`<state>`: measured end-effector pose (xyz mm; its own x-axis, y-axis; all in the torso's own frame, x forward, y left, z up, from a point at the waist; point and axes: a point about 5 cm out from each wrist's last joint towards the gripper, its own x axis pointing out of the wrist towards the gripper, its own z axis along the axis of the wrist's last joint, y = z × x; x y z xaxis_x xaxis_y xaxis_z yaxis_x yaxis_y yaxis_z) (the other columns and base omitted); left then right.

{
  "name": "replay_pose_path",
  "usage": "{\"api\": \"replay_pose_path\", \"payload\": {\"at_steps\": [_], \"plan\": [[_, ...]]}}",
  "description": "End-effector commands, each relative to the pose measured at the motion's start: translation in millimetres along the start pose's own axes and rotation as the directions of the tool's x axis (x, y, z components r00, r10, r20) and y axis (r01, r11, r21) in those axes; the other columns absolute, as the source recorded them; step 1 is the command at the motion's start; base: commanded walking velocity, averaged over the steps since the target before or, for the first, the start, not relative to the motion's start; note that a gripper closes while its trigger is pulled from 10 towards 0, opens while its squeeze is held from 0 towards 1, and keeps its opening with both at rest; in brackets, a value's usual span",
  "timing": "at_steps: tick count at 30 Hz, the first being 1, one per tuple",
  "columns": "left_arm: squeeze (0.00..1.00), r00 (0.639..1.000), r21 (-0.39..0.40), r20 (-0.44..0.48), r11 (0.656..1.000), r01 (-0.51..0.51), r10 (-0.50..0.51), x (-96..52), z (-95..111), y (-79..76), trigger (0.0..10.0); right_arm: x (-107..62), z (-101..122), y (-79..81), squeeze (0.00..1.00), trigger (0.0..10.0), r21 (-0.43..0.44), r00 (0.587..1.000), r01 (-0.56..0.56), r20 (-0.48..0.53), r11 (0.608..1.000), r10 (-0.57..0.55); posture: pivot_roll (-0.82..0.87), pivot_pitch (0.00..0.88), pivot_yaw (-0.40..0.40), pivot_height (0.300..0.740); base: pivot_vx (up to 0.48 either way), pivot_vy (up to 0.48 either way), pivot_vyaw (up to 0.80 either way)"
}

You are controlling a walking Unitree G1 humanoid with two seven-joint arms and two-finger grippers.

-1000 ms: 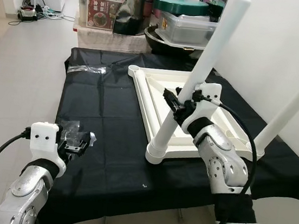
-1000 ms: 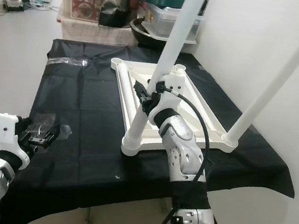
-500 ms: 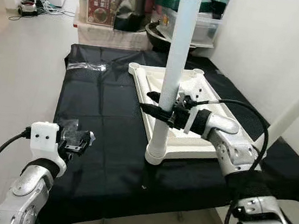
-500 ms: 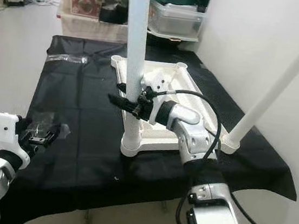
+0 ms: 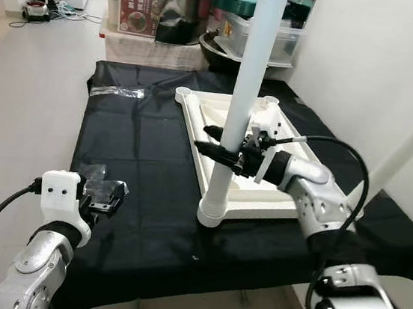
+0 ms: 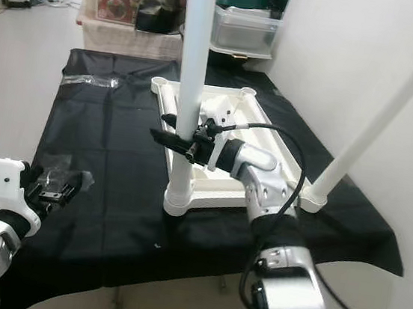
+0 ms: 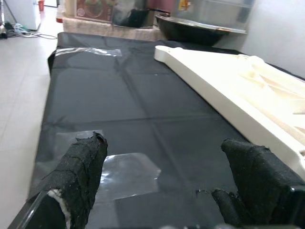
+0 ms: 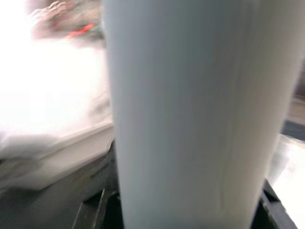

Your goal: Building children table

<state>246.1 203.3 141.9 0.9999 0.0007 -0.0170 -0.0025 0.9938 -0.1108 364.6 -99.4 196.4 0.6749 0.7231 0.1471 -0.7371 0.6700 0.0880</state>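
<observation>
White table leg [image 5: 243,99] clamped upright in right gripper [image 5: 219,145], left gripper [image 7: 167,191] spread open above plastic wrap [image 7: 126,174], tabletop [image 7: 238,95] beyond its fingers.

R arm reaching leftward, right hand [image 5: 219,144] fingers clamped shut, L arm low, left hand [image 5: 109,194] fingers apart

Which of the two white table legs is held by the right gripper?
The upright white leg at the near-left corner; the right gripper clasps it. The other leg leans untouched.
</observation>
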Motion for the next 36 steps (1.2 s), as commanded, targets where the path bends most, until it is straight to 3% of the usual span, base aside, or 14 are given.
{"api": "replay_pose_path", "payload": {"at_steps": [1,4,6,11,19,23,24,25,26,27,28,30,32,36], "plan": [[0.0,1.0,-0.015,-0.007,1.0,0.012,-0.012,-2.4,0,-3.4,10.0,-17.2,-79,4.7,0.0,0.0,0.136,0.928,0.295,-0.276,0.946,-0.25,0.11,0.0,-0.095,0.74,0.0,0.0,0.0],[0.0,1.0,0.002,-0.014,1.0,0.005,-0.005,-3.0,1,-2.1,10.0,-23.2,-88,5.6,0.0,0.0,0.155,0.878,0.432,-0.297,0.889,-0.375,0.11,0.0,-0.094,0.74,0.0,0.0,0.0],[0.0,1.0,0.004,-0.015,1.0,0.004,-0.004,-3.0,1,-1.9,10.0,-23.8,-88,5.5,0.0,0.0,0.158,0.873,0.443,-0.298,0.883,-0.385,0.11,0.0,-0.094,0.74,0.0,0.0,0.0],[0.0,0.998,0.066,-0.067,0.998,-0.002,0.006,0.4,-3,0.1,10.0,-29.8,-85,10.0,0.0,0.0,0.042,0.788,0.556,-0.342,0.83,-0.511,0.09,0.0,-0.055,0.74,0.0,0.0,0.0],[0.0,0.995,0.058,-0.096,0.998,-0.034,0.04,9.6,-2,2.6,10.0,-10.4,-82,27.9,0.0,0.0,0.037,0.795,0.53,-0.369,0.847,-0.481,0.08,0.0,-0.055,0.74,0.0,0.0,0.0],[0.0,0.995,0.047,-0.087,0.998,-0.036,0.04,6.9,0,5.8,10.0,-4.4,-60,8.2,0.0,0.0,0.169,0.814,0.539,-0.356,0.825,-0.459,0.08,0.0,-0.055,0.74,0.0,0.0,0.0],[0.0,0.996,0.044,-0.083,0.998,-0.034,0.037,6.5,1,6.5,10.0,-1.7,-46,-2.2,0.0,0.0,0.278,0.815,0.562,-0.343,0.779,-0.466,0.08,0.0,-0.055,0.74,0.0,0.0,0.0],[0.0,0.996,0.044,-0.083,0.998,-0.034,0.037,6.5,1,6.5,10.0,-1.7,-46,-2.2,0.0,0.0,0.278,0.815,0.562,-0.343,0.779,-0.466,0.08,0.0,-0.055,0.74,0.0,0.0,0.0],[0.0,0.996,0.043,-0.079,0.999,-0.032,0.035,6.7,2,6.8,10.0,0.2,-33,-10.6,0.0,0.0,0.357,0.814,0.577,-0.334,0.735,-0.476,0.08,0.0,-0.055,0.74,0.0,0.0,0.0],[0.0,0.996,0.043,-0.079,0.999,-0.032,0.035,6.7,2,6.8,10.0,0.2,-33,-10.6,0.0,0.0,0.357,0.814,0.577,-0.334,0.735,-0.476,0.08,0.0,-0.055,0.74,0.0,0.0,0.0],[0.0,0.997,0.043,-0.065,0.999,-0.027,0.03,7.3,4,6.7,10.0,1.6,-17,-19.5,0.0,0.0,0.414,0.811,0.585,-0.316,0.697,-0.492,0.07,0.0,-0.058,0.74,0.0,0.0,0.0],[0.0,0.997,0.043,-0.065,0.999,-0.027,0.03,7.3,4,6.7,10.0,1.6,-17,-19.5,0.0,0.0,0.414,0.811,0.585,-0.316,0.697,-0.492,0.07,0.0,-0.058,0.74,0.0,0.0,0.0],[0.0,0.999,0.049,-0.033,0.999,0.004,-0.003,8.9,11,4.4,10.0,2.6,11,-29.6,0.0,0.0,0.468,0.806,0.588,-0.269,0.66,-0.527,0.07,0.0,-0.057,0.74,0.0,0.0,0.0],[0.0,0.998,0.067,-0.013,0.996,0.057,-0.056,9.3,16,0.0,10.0,3.4,26,-32.0,0.0,0.0,0.496,0.806,0.58,-0.24,0.646,-0.54,0.07,0.0,-0.054,0.74,0.0,0.0,0.0]]}}
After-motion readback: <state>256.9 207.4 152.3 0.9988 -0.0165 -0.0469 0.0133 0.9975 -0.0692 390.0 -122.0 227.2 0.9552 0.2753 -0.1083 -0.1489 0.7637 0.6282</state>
